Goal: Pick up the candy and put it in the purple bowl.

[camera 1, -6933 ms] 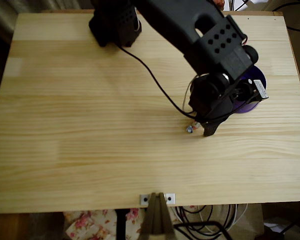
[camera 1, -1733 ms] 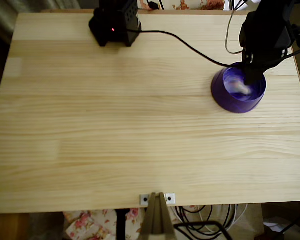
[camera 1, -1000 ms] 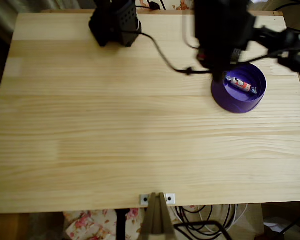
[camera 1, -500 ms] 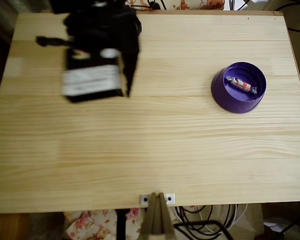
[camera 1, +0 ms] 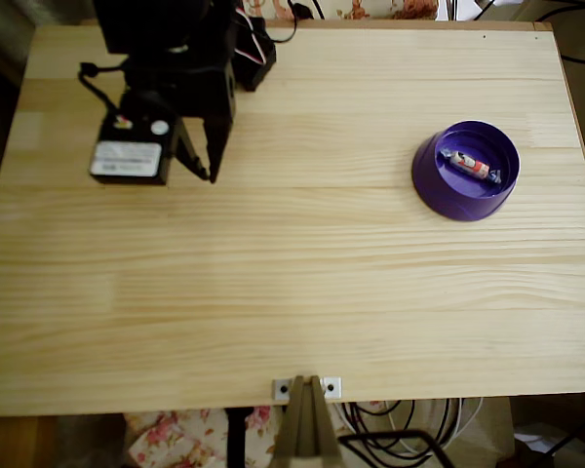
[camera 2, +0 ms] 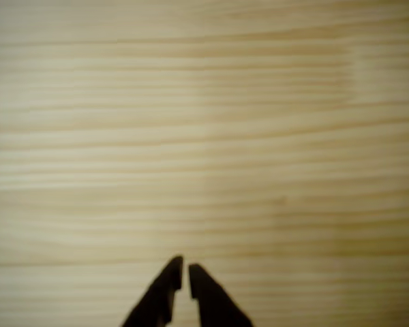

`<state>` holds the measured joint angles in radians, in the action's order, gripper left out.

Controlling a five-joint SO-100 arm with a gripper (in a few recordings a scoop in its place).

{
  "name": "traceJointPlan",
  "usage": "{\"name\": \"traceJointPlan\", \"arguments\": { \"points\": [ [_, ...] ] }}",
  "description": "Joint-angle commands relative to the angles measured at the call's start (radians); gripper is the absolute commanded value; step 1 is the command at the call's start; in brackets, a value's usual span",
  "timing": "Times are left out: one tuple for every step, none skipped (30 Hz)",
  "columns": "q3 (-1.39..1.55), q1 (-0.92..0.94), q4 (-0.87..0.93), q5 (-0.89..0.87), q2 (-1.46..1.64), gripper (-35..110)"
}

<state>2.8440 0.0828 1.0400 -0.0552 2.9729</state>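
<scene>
Hobby robotics setup in a home room. Indicators: a pale pine table [camera 1: 292, 292] serves as the work surface. Below the table's near edge lies floral-print fabric [camera 1: 185, 437] beside loose black cables [camera 1: 400, 439]. A metal clamp bracket [camera 1: 306, 388] grips that same edge. More floral fabric [camera 1: 385, 9] shows past the table's far edge.

The claw [camera 2: 185, 272] is cut off by the wrist view's bottom edge.
</scene>
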Motion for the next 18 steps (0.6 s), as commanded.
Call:
{"name": "traceJointPlan", "arguments": {
  "points": [
    [0.080, 0.011, 0.020, 0.002, 0.192, -1],
    [0.114, 0.012, 0.046, 0.003, 0.262, -1],
    [0.149, 0.011, 0.064, 0.005, 0.321, -1],
    [0.150, 0.014, 0.069, 0.006, 0.327, -1],
    [0.149, 0.014, 0.071, 0.006, 0.327, -1],
    [0.150, 0.011, 0.071, 0.006, 0.327, -1],
    [0.150, 0.011, 0.071, 0.006, 0.327, -1],
    [0.150, 0.011, 0.071, 0.006, 0.327, -1],
    [0.150, 0.011, 0.071, 0.006, 0.327, -1],
    [0.150, 0.011, 0.071, 0.006, 0.327, -1],
    [0.150, 0.011, 0.072, 0.006, 0.327, -1],
    [0.150, 0.011, 0.072, 0.006, 0.327, -1],
    [0.150, 0.011, 0.072, 0.006, 0.327, -1],
    [0.150, 0.011, 0.072, 0.006, 0.327, -1],
    [0.150, 0.011, 0.072, 0.006, 0.327, -1],
    [0.150, 0.011, 0.072, 0.006, 0.327, -1],
    [0.150, 0.011, 0.072, 0.006, 0.327, -1],
    [0.150, 0.011, 0.072, 0.006, 0.327, -1]
  ]
}}
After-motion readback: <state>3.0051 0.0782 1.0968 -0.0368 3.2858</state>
